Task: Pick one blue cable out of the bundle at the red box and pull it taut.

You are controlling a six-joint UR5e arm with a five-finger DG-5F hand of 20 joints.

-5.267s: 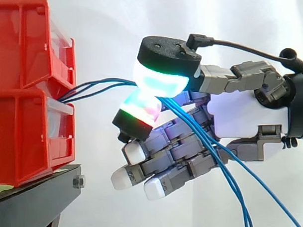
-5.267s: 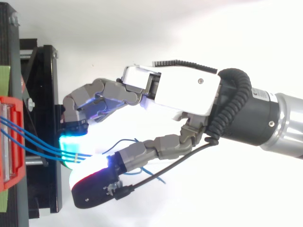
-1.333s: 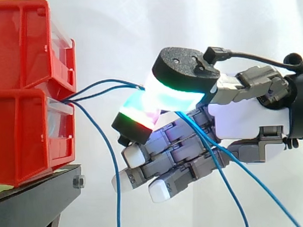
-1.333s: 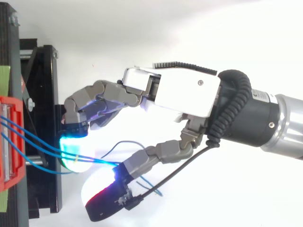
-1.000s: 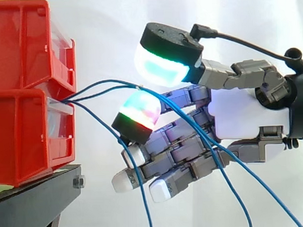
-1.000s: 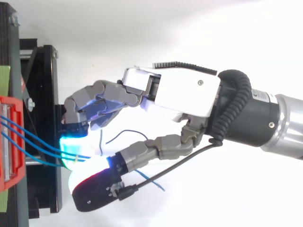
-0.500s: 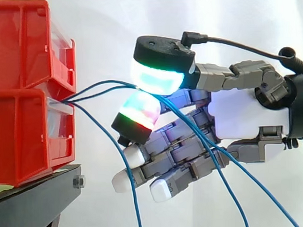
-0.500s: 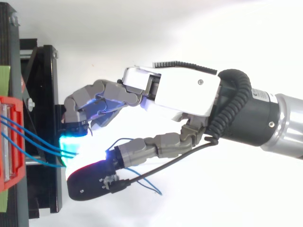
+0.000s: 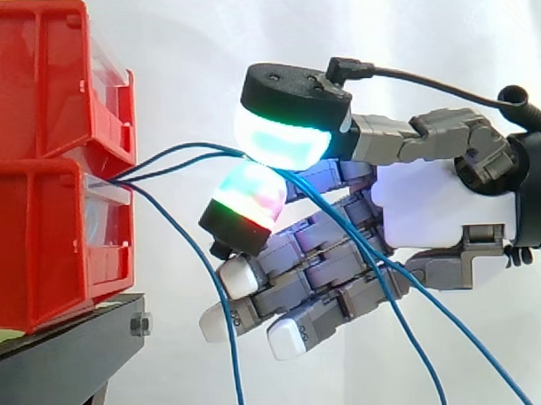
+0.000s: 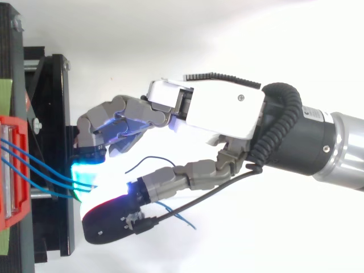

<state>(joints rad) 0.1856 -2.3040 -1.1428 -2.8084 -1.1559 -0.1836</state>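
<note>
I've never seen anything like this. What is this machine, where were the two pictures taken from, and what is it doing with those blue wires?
It is a robot arm that ends in a mechanical hand with fingers and a thumb. The glowing fingertips are part of the hand. One picture is taken from the side, level with the work. The other looks down on the same scene from above. At the left, stacked red bins sit on a black stand in front of a white curtain. Three thin blue cables come out from between the bins. The hand pinches two cables between its thumb pad and a finger pad, and they trail down behind it. The third cable hangs loose and sags downward.
</note>
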